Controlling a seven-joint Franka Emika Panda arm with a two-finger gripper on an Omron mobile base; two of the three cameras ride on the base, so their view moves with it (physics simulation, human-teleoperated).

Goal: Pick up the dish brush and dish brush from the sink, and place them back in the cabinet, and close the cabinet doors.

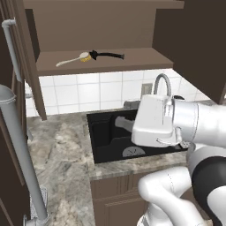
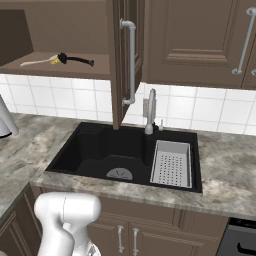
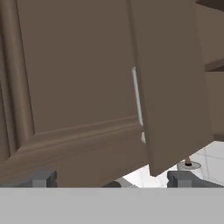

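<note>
Already both brushes point(image 1: 90, 57) lie side-on along the cabinet shelf point(image 1: 132, 59), upper left of both base views. Wide-open, empty gripper point(image 3: 111, 178) faces the open left door point(image 3: 175, 83) (edge-on, handle point(image 3: 138, 103) centre frame), just ahead.

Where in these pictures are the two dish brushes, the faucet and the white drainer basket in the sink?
whitish-handled dish brush point(image 1: 70, 60): left base view, on its handle.
black-handled dish brush point(image 1: 108, 54): left base view, mid-handle.
faucet point(image 2: 150, 112): right base view, upright stem.
drainer basket point(image 2: 171, 163): right base view, perforated floor.
</note>
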